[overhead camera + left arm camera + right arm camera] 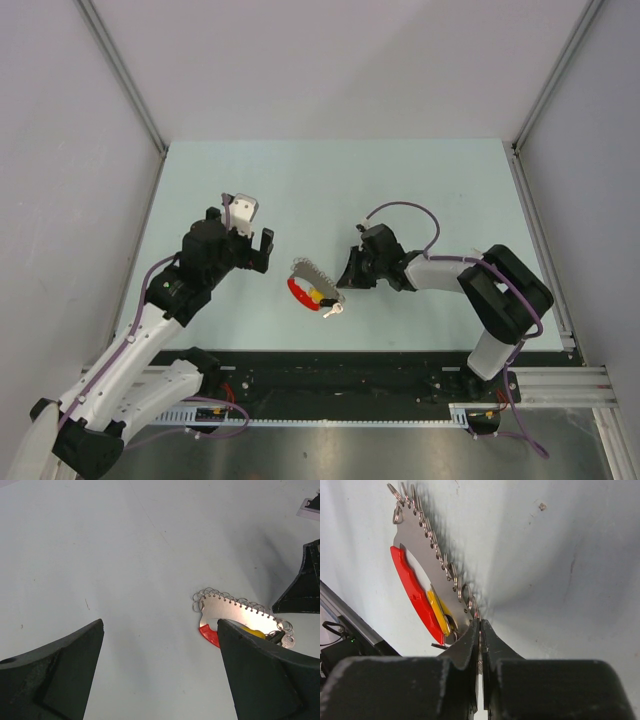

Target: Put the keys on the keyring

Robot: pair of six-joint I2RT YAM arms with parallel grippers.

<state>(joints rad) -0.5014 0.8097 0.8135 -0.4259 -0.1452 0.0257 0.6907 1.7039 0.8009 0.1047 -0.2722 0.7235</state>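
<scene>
The keyring (pixel 310 278) lies on the table's middle: a flat silver piece (pixel 422 550) edged with several small wire rings, with a red curved band (pixel 412 592) along its other side. A key with a yellow head (pixel 439 611) rests against the red band, and a silver key (pixel 333 310) pokes out at the near end. My right gripper (pixel 480 621) is shut on a wire ring at the keyring's near end. Left of the keyring, my left gripper (pixel 161 623) hangs wide open over bare table, holding nothing. In that wrist view the keyring (pixel 235 612) sits just beyond its right finger.
The pale table (pixel 330 190) is framed by grey walls and aluminium rails. A black base rail (pixel 350 375) runs along its near edge. The right arm's finger (pixel 305 587) shows at the right edge of the left wrist view.
</scene>
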